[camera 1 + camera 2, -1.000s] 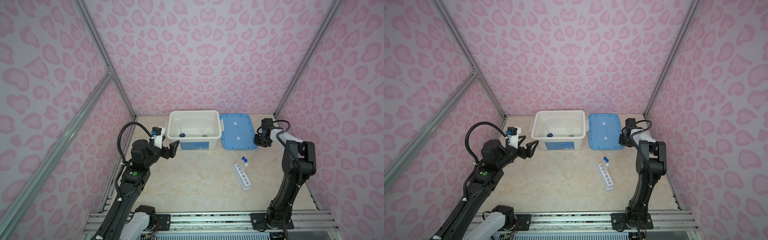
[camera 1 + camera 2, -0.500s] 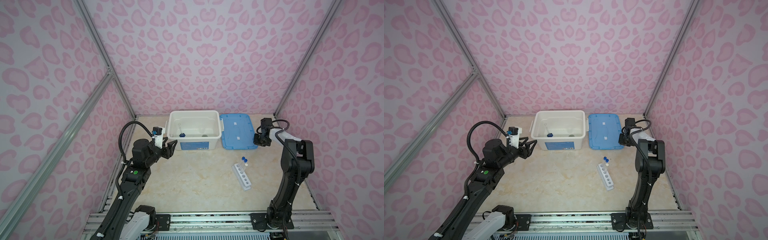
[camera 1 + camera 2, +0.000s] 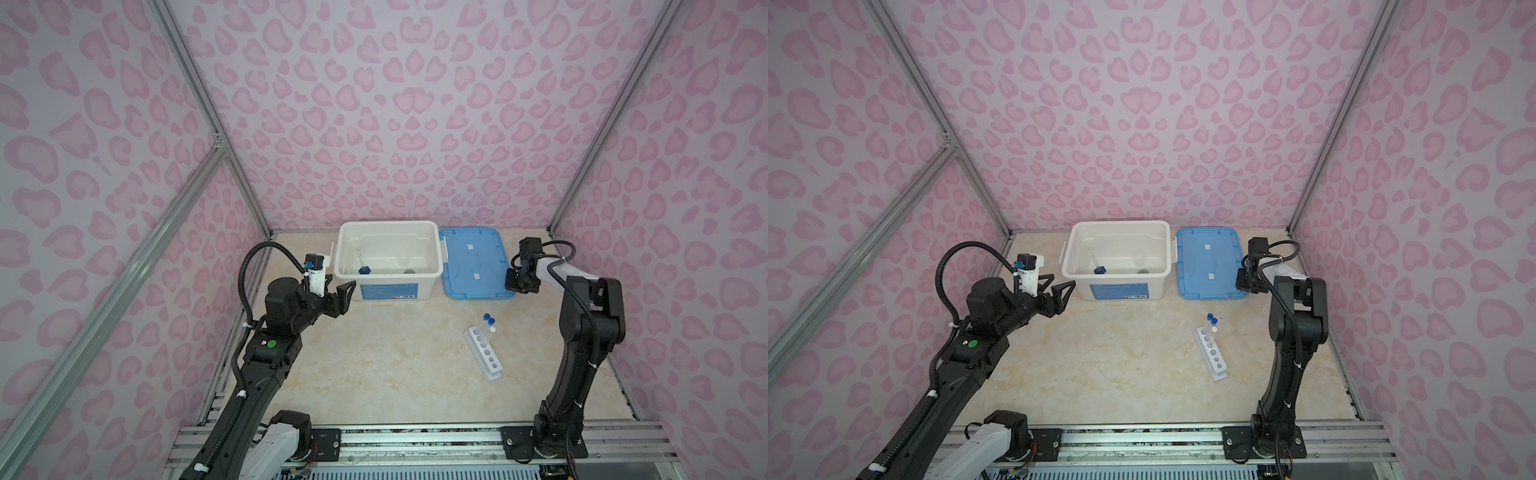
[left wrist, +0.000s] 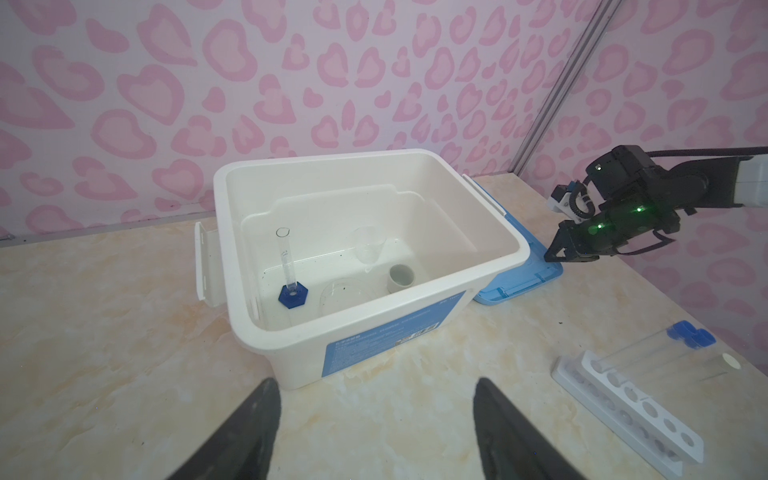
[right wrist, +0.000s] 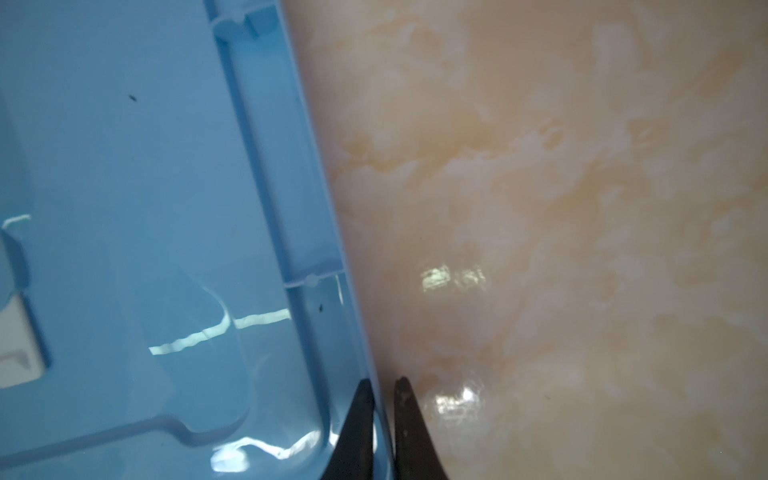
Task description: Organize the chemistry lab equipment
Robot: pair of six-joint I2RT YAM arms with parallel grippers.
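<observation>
- Left tool [image 3: 343, 289]: wide, empty, just left of white bin [image 3: 432, 266].
- Right tool [image 5: 381, 386]: narrow, pinching blue lid [image 5: 166, 166] rim.
- Rack [image 3: 485, 355] with test tubes [image 3: 483, 331]: table [image 3: 395, 357], lower right of centre.
- Cylinder [image 4: 288, 266], dish [image 4: 345, 291], cup [image 4: 402, 277]: inside bin.

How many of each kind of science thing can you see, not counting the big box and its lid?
test tubes: 3
rack: 1
blue-based cylinder: 1
clear round dish: 1
white cup: 1
clear beaker: 1
Total: 8
</observation>
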